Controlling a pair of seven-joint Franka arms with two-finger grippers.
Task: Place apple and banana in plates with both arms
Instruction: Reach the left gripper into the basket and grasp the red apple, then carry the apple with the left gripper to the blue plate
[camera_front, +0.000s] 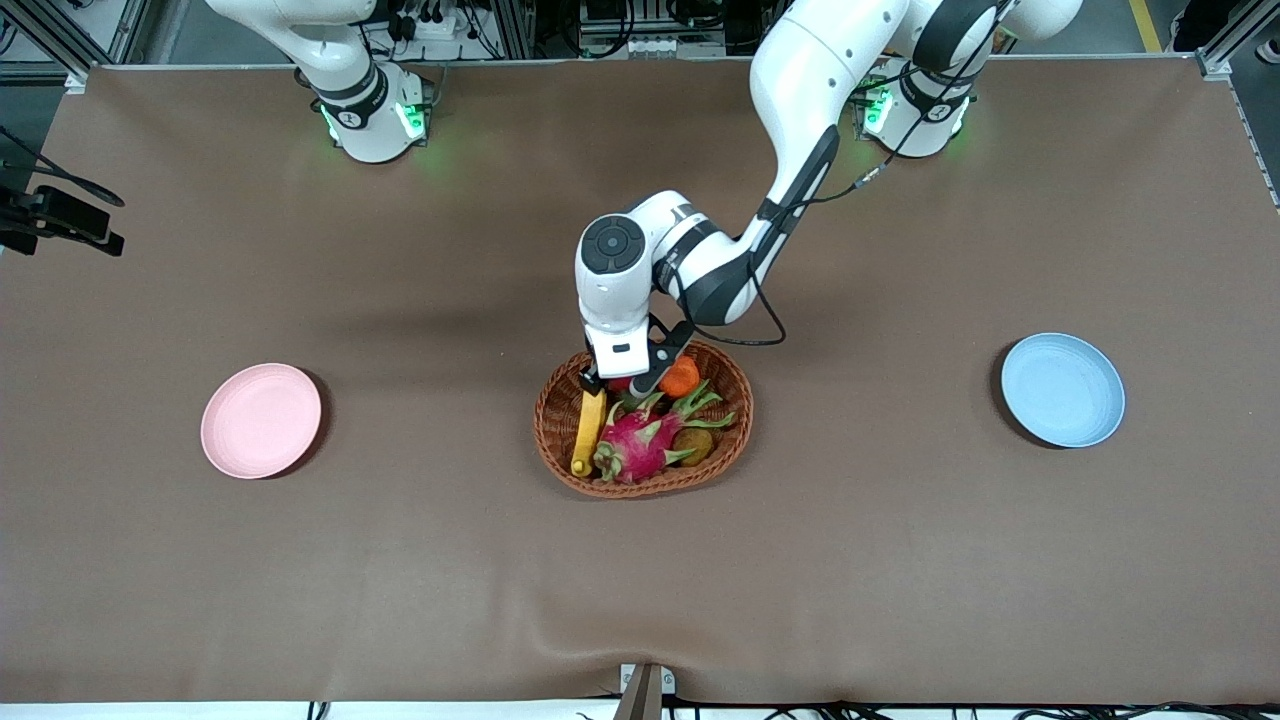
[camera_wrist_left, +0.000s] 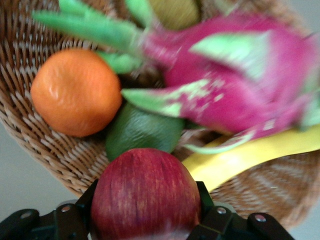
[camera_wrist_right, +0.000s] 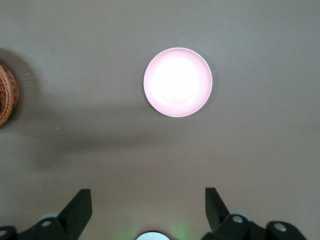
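Brown cloth is covering the table (camera_front: 900, 560) in the front view, with aluminium framing and cables showing past its edge by the arm bases. A wicker basket (camera_front: 742, 420) is sitting mid-table; the banana (camera_front: 588, 428) is lying in it at the right arm's end, long axis running toward the front camera, one end at the rim nearest that camera. A dragon fruit (camera_front: 640, 445) and a tangerine (camera_front: 681, 378) are lying beside it. The left gripper (camera_front: 622, 384) is reaching down into the basket, a sliver of red showing beneath it. The pink plate (camera_front: 261, 420) is sitting toward the right arm's end, the blue plate (camera_front: 1063, 390) toward the left arm's. In the left wrist view the black fingers (camera_wrist_left: 205, 202) are clamping the apple (camera_wrist_left: 145, 192) from both sides, just beside a green fruit (camera_wrist_left: 142, 131). In the right wrist view the right gripper (camera_wrist_right: 148, 210) is hanging over bare cloth near the pink plate, jaws apart, waiting.
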